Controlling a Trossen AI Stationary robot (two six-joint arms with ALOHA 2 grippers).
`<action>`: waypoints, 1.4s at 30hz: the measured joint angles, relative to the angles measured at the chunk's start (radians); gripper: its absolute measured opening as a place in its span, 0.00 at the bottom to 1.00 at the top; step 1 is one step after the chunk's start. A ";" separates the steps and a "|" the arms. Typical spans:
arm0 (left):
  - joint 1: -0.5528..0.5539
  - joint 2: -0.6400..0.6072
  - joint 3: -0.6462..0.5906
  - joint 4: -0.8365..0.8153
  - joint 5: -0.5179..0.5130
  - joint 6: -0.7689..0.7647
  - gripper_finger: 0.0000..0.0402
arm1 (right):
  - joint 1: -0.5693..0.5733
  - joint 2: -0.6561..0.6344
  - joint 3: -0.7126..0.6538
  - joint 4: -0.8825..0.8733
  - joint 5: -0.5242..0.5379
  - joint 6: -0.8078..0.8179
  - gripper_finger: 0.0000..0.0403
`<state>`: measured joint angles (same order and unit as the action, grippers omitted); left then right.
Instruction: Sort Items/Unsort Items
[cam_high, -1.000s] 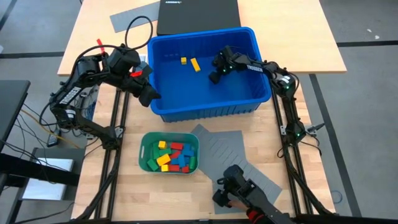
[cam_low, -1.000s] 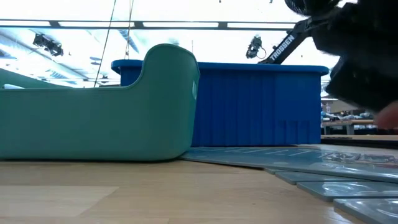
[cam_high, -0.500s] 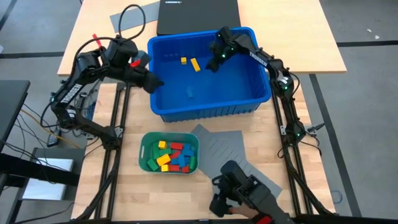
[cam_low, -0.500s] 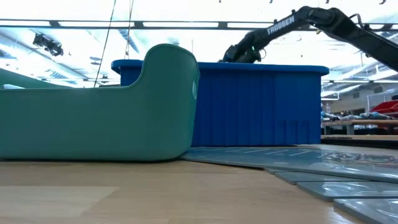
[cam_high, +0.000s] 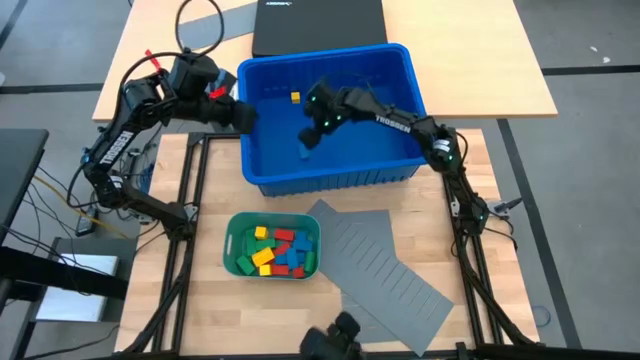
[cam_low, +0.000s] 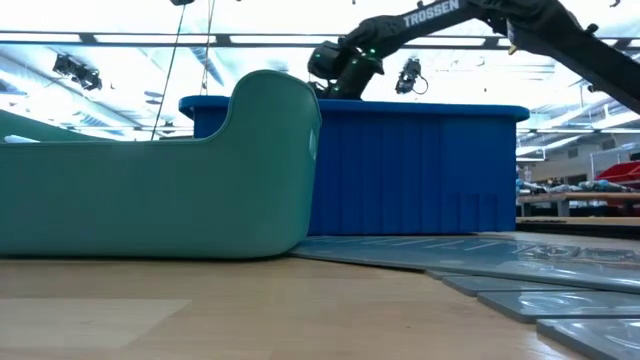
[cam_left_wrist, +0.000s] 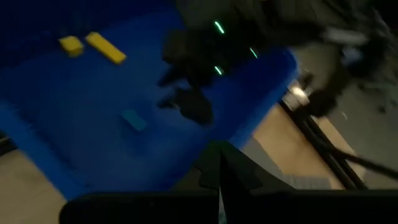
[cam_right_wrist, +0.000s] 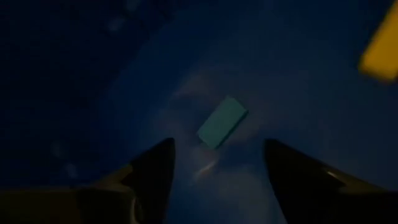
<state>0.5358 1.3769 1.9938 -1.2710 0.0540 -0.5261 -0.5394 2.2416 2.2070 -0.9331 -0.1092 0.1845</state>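
- The ribbed blue plastic bin holds two yellow blocks and one teal block.
- The right claw has swung across the bin; its fingers stand wide over that teal block.
- The left claw, pinched shut, waits at the bin's rim.
- Only overhead shows the blocks filling the green tray.

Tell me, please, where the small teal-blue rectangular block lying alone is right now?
In the high view, the small teal-blue rectangular block lies on the floor of the large blue plastic bin, left of centre, just below the open right claw hovering over it.
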 joint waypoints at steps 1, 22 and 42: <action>0.006 0.000 0.000 0.000 -0.017 -0.015 0.01 | 0.013 0.000 -0.009 0.001 0.026 0.076 0.63; 0.101 0.000 0.000 -0.007 0.017 0.180 0.01 | 0.162 0.000 -0.401 0.522 0.278 0.554 0.67; 0.096 0.097 -0.034 0.003 0.055 0.061 0.01 | 0.059 -0.241 -0.040 -0.050 0.184 0.141 0.47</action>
<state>0.6318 1.4744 1.9598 -1.2684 0.1089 -0.4650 -0.4807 2.0002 2.1669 -0.9826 0.0748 0.3253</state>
